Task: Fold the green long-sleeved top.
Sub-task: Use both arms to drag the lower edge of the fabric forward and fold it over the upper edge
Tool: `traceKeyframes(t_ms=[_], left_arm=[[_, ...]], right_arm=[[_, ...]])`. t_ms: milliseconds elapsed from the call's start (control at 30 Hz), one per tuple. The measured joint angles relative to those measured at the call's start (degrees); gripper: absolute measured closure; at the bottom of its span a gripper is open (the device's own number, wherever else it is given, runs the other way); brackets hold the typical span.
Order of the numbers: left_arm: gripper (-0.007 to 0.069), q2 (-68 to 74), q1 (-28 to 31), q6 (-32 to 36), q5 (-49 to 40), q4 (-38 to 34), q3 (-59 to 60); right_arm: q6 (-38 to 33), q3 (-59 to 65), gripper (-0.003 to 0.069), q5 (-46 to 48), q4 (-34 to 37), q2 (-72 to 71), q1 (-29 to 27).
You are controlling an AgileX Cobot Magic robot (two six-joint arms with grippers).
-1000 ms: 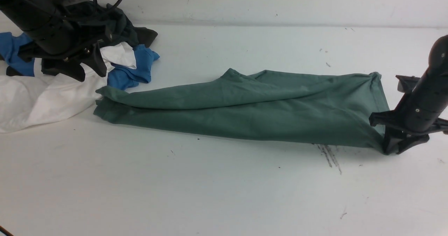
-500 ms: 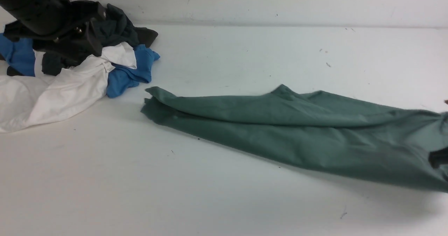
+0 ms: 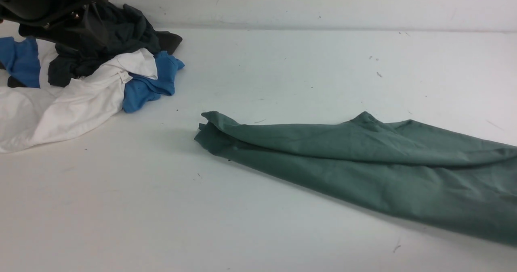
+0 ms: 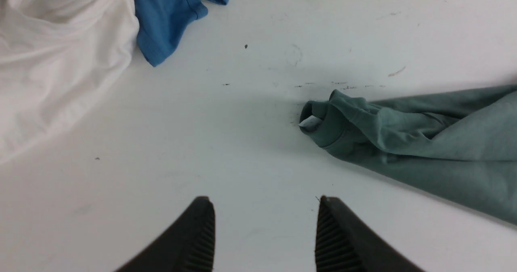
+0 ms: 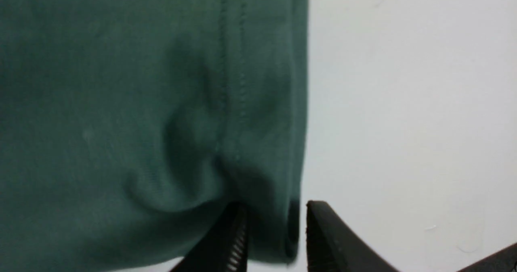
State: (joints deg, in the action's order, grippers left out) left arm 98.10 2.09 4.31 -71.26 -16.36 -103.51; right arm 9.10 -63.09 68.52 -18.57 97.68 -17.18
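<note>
- Green long-sleeved top (image 3: 363, 163) lies stretched long across the table (image 3: 258, 231). Its bunched collar end sits near mid-table, and the other end runs off the front view's right edge.
- Right fingers (image 5: 234, 239) are part open around the top's stitched hem edge. The cloth sits betw. both fingers and puckers right at the tips.
- From there the rest of the top spreads away and fills most of the right wrist view.
- Left fingers (image 4: 198, 235) are spread wide w/ nothing betw. them, just bare table under the gap.
- Collar end w/ the white tag (image 4: 311, 122) lies ahead of the left fingers and off to one side, clearly apart, no contact.
- Left arm (image 3: 48, 5) is up at the far-left corner, over the clothes pile.
- Pile = white garment (image 3: 60, 106), blue garment (image 3: 149, 86) and dark garment (image 3: 125, 34). All sit well apart from the top.
</note>
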Motion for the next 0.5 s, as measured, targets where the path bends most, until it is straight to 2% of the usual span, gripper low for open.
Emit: traceKeyframes(t_ms=[100,200,300,367,400,433,500], left_arm=[[0.0299,0.9,0.0,0.0,-0.2,0.2,0.0],[0.0299,1.9,0.0,0.0,-0.2,0.2,0.0],[0.0299,3.1,0.0,0.0,-0.2,0.3,0.0],[0.0299,3.9,0.0,0.0,-0.2,-0.1,0.0],[0.0299,4.2,0.0,0.0,-0.2,-0.2,0.0],[0.0299,4.3,0.0,0.0,-0.2,-0.2,0.0],[0.0299,4.9,0.0,0.0,-0.2,-0.3,0.0]], right_arm=[[0.0,-9.6,0.0323,0.8,2.8,0.0,-0.1],[-1.2,-16.4,0.0291,1.0,9.6,0.0,0.2],[-8.5,-22.9,0.0279,1.4,19.0,0.4,3.0],[-16.3,-25.6,0.0278,1.5,25.0,1.8,7.4],[-20.5,-26.2,0.0278,1.3,27.1,2.9,9.6],[-20.5,-26.2,0.0278,1.3,27.3,3.1,10.0],[-25.8,-26.5,0.0278,-1.0,28.7,6.4,14.2]])
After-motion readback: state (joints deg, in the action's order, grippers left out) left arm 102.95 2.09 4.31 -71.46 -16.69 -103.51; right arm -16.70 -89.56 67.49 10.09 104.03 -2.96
